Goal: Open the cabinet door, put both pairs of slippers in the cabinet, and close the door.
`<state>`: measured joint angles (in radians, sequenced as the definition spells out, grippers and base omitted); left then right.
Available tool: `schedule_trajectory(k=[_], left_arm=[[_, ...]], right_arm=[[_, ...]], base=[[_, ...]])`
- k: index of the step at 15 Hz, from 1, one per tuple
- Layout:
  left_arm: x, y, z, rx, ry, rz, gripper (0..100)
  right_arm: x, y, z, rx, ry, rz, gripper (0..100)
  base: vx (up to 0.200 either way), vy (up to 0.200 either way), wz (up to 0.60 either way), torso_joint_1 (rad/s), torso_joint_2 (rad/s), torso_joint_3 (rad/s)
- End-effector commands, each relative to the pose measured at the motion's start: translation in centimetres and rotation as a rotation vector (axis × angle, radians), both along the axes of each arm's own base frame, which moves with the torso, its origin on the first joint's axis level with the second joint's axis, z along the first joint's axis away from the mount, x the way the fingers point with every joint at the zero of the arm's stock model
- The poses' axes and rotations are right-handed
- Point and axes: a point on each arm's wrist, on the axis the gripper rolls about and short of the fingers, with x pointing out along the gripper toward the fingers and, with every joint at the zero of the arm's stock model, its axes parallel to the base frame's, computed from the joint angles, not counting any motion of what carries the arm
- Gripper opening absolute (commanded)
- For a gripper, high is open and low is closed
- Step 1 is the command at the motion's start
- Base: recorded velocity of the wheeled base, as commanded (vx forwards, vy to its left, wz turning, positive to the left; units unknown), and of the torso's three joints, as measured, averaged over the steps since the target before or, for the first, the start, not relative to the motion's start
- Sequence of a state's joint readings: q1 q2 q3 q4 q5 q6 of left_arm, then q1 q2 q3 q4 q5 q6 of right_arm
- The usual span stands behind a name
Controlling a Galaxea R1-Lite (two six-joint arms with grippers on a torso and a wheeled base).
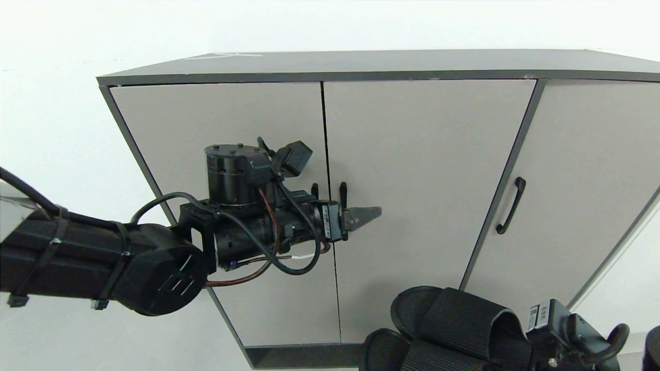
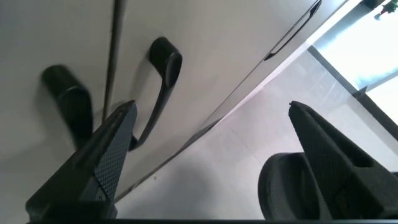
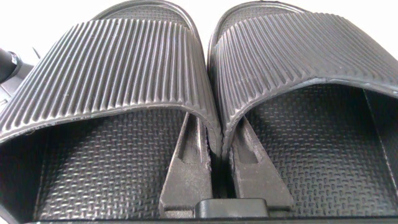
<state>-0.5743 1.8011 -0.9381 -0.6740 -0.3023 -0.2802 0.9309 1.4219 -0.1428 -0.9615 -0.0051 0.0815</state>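
Observation:
The grey cabinet (image 1: 423, 154) with a dark frame stands in front of me, all its doors shut. Two black handles (image 1: 343, 195) flank the seam between the left and middle doors. My left gripper (image 1: 363, 215) is open just in front of the middle door's handle (image 2: 165, 74), with one finger (image 2: 109, 162) close beside it and nothing held. Low on the right, my right gripper (image 3: 217, 162) is shut on a pair of black ribbed slippers (image 1: 454, 324). One finger reaches into each slipper (image 3: 143, 68), and the two fingers pinch the adjoining inner walls together.
A third door on the right carries its own black handle (image 1: 510, 206). The cabinet's flat dark top (image 1: 392, 62) meets a white wall behind. Pale floor (image 2: 249, 155) runs along the cabinet's base.

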Motion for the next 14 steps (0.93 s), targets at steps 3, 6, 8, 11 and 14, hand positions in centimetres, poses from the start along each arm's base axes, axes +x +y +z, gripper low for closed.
schedule_trajectory(k=[3,6,8,11,14], left_arm=[[1.0,-0.7,-0.4,0.009,-0.009,-0.003,100],[1.2,-0.8,-0.3,0.007,-0.013,-0.003,0],[1.1,-0.7,-0.2,0.005,-0.015,-0.003,0],[0.5,-0.4,0.1,0.003,-0.018,-0.003,0],[-3.8,0.1,0.8,0.002,-0.016,-0.067,0]], right_arm=[[0.0,0.0,0.0,0.0,-0.003,0.0,0],[0.0,0.0,0.0,0.0,-0.002,0.001,0],[0.0,0.0,0.0,-0.001,-0.002,0.0,0],[0.0,0.0,0.0,-0.001,-0.002,0.0,0],[0.0,0.0,0.0,-0.002,-0.001,0.0,0]], base=[[0.0,0.0,0.0,0.0,0.0,0.0],[0.0,0.0,0.0,0.0,0.0,0.0],[0.0,0.0,0.0,0.0,0.0,0.0],[0.0,0.0,0.0,0.0,0.0,0.0],[0.0,0.0,0.0,0.0,0.0,0.0]])
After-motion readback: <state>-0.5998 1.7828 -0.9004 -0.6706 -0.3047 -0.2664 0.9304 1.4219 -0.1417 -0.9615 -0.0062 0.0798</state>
